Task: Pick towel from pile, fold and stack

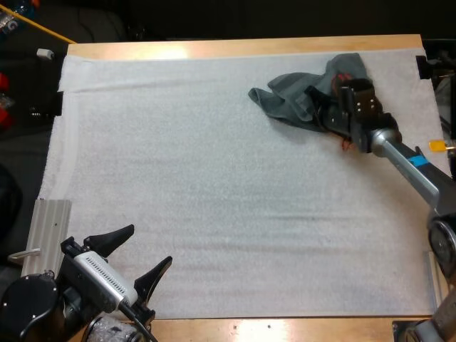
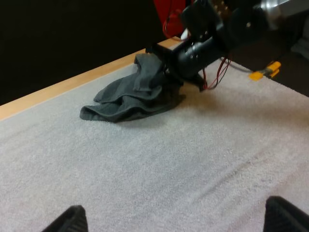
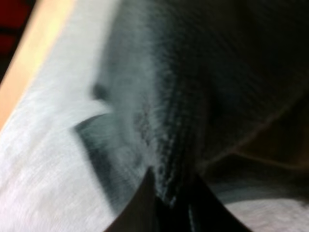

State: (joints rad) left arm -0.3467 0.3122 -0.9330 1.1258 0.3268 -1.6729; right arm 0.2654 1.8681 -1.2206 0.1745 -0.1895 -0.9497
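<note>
Towel [image 1: 285, 96] crumpled, far right on mat [image 1: 214, 185], long axis left-right. Right gripper [image 1: 318, 107] at its right side, fingers pinched on fold. Left gripper [image 1: 142, 258] near left, fingers wide, well apart from towel. Right arm nearer.

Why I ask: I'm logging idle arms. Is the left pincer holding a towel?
No, the left pincer stands open over bare mat at the near edge, apart from the crumpled towel at the far right.

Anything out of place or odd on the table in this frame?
Nothing stands out. The crumpled dark grey-green towel lies at the far right of the white mat, pinched by the right gripper; the left gripper hangs open over its near edge.
</note>
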